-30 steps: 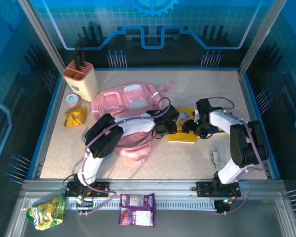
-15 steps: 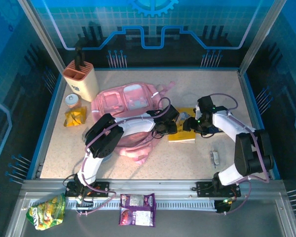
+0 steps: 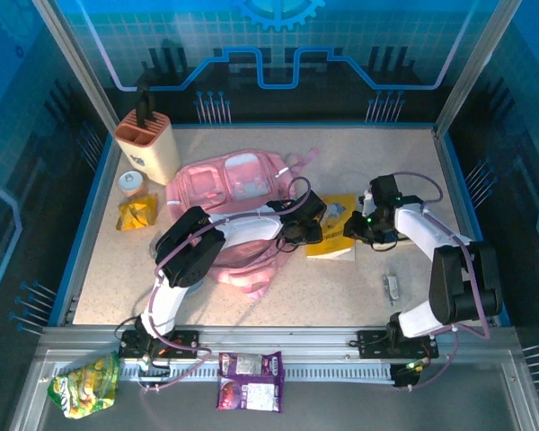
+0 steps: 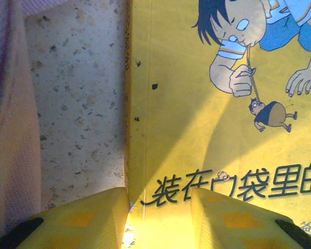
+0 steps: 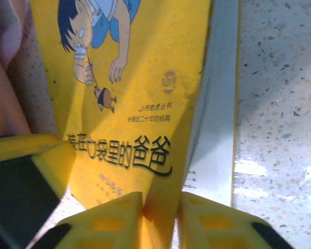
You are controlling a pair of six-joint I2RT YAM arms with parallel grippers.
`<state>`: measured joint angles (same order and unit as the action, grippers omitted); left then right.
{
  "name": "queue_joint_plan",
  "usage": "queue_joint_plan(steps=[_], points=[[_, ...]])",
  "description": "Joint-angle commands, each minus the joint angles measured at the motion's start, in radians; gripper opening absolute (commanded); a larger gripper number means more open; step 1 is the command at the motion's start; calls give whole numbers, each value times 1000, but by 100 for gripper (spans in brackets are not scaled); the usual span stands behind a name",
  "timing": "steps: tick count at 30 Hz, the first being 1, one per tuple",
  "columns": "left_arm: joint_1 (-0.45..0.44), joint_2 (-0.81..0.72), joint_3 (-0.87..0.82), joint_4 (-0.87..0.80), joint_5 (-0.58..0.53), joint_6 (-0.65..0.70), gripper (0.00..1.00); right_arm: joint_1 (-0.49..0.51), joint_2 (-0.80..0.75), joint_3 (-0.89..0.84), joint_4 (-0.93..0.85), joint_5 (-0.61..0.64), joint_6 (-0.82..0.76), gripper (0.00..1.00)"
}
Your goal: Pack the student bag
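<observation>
The pink student bag point(image 3: 234, 193) lies flat at the back left of the table; its fabric shows at the left edge of both wrist views point(image 4: 10, 129) point(image 5: 5, 78). A yellow cartoon book point(image 3: 334, 235) point(image 4: 197, 104) point(image 5: 135, 78) lies just to its right. My left gripper point(image 3: 303, 229) point(image 4: 160, 199) is low over the book's spine edge, jaws apart: one finger over the table, the other over the cover. My right gripper point(image 3: 355, 229) point(image 5: 160, 202) is closing on the cover's raised edge, with a white page point(image 5: 217, 129) bared beneath.
At the back left stand a peach holder with a black handle point(image 3: 145, 144), a small cup point(image 3: 132, 182) and a yellow snack bag point(image 3: 136, 214). A small metal object point(image 3: 392, 285) lies front right. A green packet point(image 3: 85, 384) and a purple packet point(image 3: 250, 368) lie by the arm bases.
My right gripper rose a little and is closing on the cover's edge. The left arm and the bag have stayed put.
</observation>
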<state>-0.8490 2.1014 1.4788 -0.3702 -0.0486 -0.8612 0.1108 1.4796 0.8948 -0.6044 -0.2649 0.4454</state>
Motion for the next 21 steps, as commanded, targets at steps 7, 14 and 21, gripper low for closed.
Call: queue_joint_plan(steps=[7, 14, 21], points=[[-15, 30, 38, -59, 26, 33, 39, -41, -71, -36, 60, -184, 42, 0], [7, -161, -37, 29, 63, 11, 53, -94, -223, -29, 57, -227, 96, 0], [90, -426, -256, 204, 155, -86, 66, -137, -321, 82, -27, -341, 107, 0]])
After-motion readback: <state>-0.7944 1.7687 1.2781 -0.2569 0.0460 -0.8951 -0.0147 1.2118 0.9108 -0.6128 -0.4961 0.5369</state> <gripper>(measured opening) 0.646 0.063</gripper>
